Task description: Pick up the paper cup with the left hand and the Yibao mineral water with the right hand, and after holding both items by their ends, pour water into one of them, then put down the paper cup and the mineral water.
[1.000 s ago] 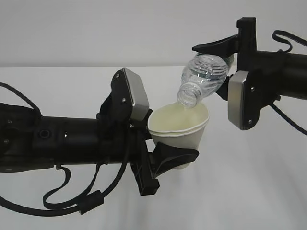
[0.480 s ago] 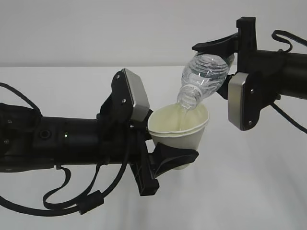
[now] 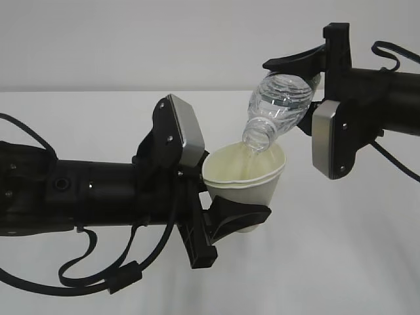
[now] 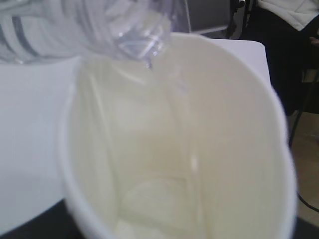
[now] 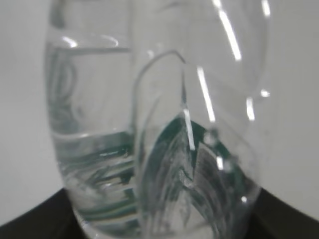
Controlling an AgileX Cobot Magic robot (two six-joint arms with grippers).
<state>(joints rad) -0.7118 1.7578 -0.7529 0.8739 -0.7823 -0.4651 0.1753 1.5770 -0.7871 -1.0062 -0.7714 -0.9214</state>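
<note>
The white paper cup [image 3: 248, 176] is held upright above the table, my left gripper [image 3: 241, 211] shut on its lower part, one black finger [image 3: 237, 214] across its front. The Yibao mineral water [image 3: 281, 105], clear and capless, hangs tilted with its mouth down over the cup's rim. My right gripper [image 3: 310, 88] is shut on its base end. A thin trickle of water runs from the mouth into the cup. The left wrist view looks into the cup's cream inside [image 4: 174, 149], with the bottle mouth [image 4: 137, 42] above. The right wrist view is filled by the bottle [image 5: 149, 149].
Both arms hover over a white table [image 3: 341, 262] before a pale wall. Loose black cables [image 3: 98, 279] droop under the left arm. Beyond the table's far edge, the left wrist view shows dark furniture [image 4: 294, 59].
The bottle's mouth has stayed over the cup and water has kept trickling out. The cup and the left arm have stayed still.
</note>
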